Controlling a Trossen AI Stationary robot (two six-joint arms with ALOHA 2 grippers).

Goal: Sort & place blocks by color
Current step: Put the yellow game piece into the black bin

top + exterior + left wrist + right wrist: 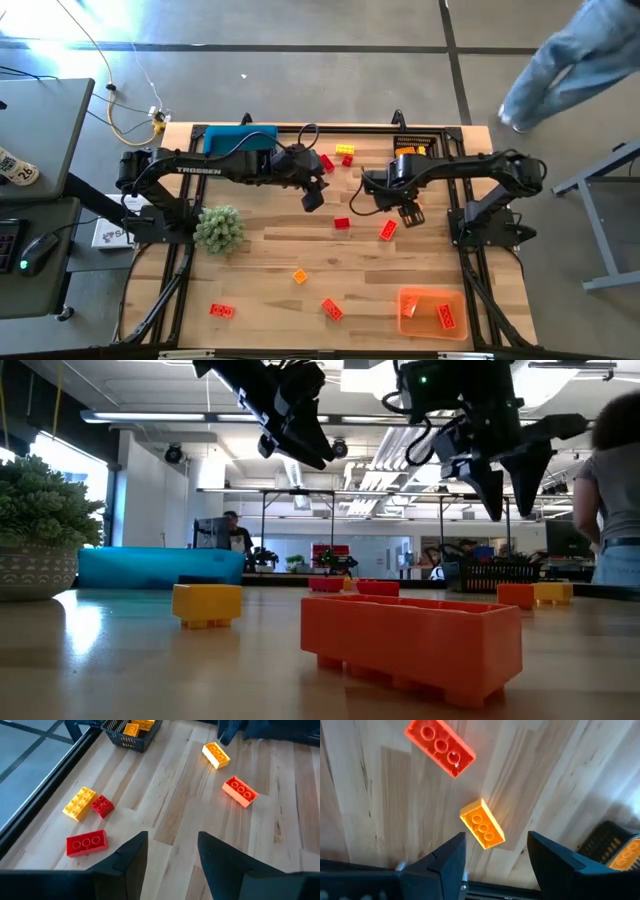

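Note:
Red, orange and yellow blocks lie scattered flat on the wooden table (270, 250). My right gripper (495, 855) points down, open, above an orange block (481, 824), with a red-orange block (440, 746) just beyond it. Neither block is touched. My left gripper (172, 852) hovers open over bare wood near the table's middle (313, 195). Ahead of it lie a red block (86, 842), a small red block (102, 805) and a yellow block (79, 803). The low view shows both grippers, left (305, 445) and right (505, 485), well above the table.
A black basket (415, 145) with an orange and a yellow block stands at the far edge, a blue bin (240, 138) at the far left, an orange bin (432, 312) with blocks at the near right. A green fuzzy plant (219, 228) stands at the left. A person walks past beyond the far right corner (570, 60).

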